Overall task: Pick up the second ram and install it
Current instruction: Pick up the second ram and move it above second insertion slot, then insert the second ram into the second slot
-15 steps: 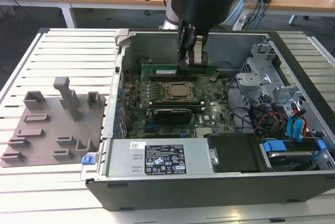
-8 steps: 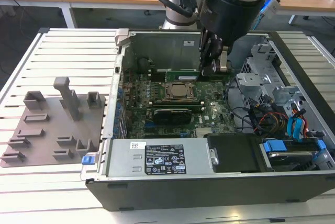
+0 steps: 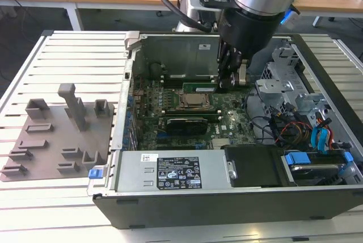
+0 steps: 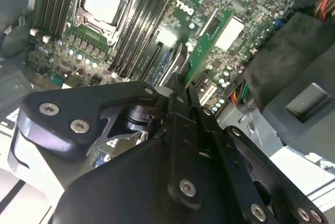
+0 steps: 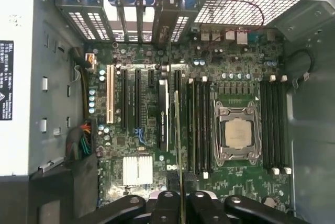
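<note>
Slatted counter (image 3: 79,55), open case (image 3: 227,212): your end effector (image 5: 181,197) clamps the second ram (image 4: 209,41); judge it stiff, light, fragile, so grip bare edges.

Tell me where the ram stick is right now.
In both wrist views the ram stick is clamped in the gripper, held edge-on above the motherboard, alongside the memory slots next to the processor socket.
</note>
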`<act>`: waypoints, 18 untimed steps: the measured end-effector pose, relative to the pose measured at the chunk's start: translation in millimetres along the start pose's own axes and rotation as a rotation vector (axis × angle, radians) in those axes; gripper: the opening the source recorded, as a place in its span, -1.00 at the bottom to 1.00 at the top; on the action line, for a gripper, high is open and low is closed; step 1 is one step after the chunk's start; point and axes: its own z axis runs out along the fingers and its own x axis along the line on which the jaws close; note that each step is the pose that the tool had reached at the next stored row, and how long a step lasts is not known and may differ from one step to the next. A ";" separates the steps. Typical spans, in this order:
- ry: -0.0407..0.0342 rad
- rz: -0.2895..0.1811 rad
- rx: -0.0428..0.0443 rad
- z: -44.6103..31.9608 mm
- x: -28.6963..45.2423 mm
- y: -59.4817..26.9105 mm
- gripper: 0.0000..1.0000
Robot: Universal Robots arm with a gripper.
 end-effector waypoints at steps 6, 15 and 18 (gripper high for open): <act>-0.0010 0.000 0.0001 18.2 -6.2 1.1 -0.72; -0.0009 0.000 0.0000 18.5 -6.7 1.2 -0.72; -0.0008 0.000 0.0000 18.5 -6.9 1.2 -0.72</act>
